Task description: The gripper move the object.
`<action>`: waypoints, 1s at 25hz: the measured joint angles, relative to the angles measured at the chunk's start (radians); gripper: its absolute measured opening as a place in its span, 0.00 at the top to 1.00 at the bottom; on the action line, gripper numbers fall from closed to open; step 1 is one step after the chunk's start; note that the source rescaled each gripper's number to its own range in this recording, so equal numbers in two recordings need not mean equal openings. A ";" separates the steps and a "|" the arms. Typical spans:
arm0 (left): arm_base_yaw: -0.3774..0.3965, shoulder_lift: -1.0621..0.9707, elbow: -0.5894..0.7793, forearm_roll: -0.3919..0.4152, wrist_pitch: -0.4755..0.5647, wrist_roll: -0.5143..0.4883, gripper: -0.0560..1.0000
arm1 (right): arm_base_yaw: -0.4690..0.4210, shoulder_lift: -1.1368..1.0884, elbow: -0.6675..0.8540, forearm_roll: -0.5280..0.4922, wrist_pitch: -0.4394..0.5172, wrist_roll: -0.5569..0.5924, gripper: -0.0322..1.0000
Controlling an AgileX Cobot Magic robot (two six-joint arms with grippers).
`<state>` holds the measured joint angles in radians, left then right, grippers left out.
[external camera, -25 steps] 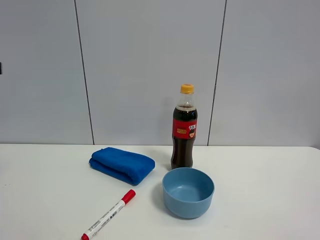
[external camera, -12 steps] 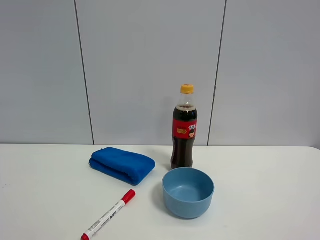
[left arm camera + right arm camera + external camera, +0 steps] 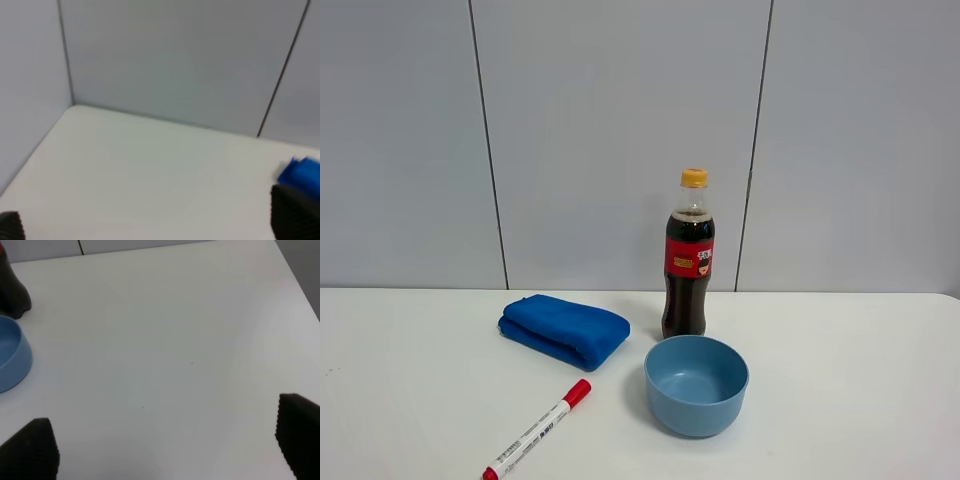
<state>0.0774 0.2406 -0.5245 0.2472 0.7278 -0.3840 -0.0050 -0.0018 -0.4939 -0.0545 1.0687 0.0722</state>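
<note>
Cola bottle [image 3: 688, 260]: clear plastic, upright, tallest item in sight. Dark cola fills it to the shoulder; neck above is clear. Yellow-orange cap on top. Red label wraps the upper body, with a small figure printed on it. Waisted contour below the label, dark base. It stands toward the back of the white counter [image 3: 840, 380], near the grey panelled wall [image 3: 620, 130]. In the right wrist view only its dark foot [image 3: 12, 292] shows at the frame edge.

Light blue bowl [image 3: 696, 385]: just in front of the bottle, upright, nothing visible inside. Whether the two touch cannot be told.

Folded blue cloth [image 3: 564, 330]: to the bottle's left, apart from it.

Marker [image 3: 537, 430]: white barrel, red cap, lying diagonally in front of the cloth, partly cut by the frame edge.

Left gripper [image 3: 155, 227]: jaws spread wide over bare counter, nothing between them, cloth just past one tip.

Right gripper [image 3: 170, 450]: jaws likewise wide apart, holding nothing, well away from the bottle.
</note>
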 joint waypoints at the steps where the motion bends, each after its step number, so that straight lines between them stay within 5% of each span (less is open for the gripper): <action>1: 0.000 0.000 -0.015 0.000 0.064 0.039 0.05 | 0.000 0.000 0.000 0.000 0.000 0.000 0.00; 8: 0.000 -0.051 -0.046 -0.060 0.331 0.179 0.05 | 0.000 0.000 0.000 0.000 0.000 0.000 0.00; 16: 0.000 -0.177 -0.047 -0.133 0.353 0.189 0.05 | 0.000 0.000 0.000 0.000 0.000 0.000 0.00; 25: 0.000 -0.213 -0.047 -0.209 0.357 0.343 0.07 | 0.000 0.000 0.000 0.000 0.000 0.000 0.00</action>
<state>0.0774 0.0279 -0.5711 0.0384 1.0852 -0.0414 -0.0050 -0.0018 -0.4939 -0.0545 1.0687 0.0722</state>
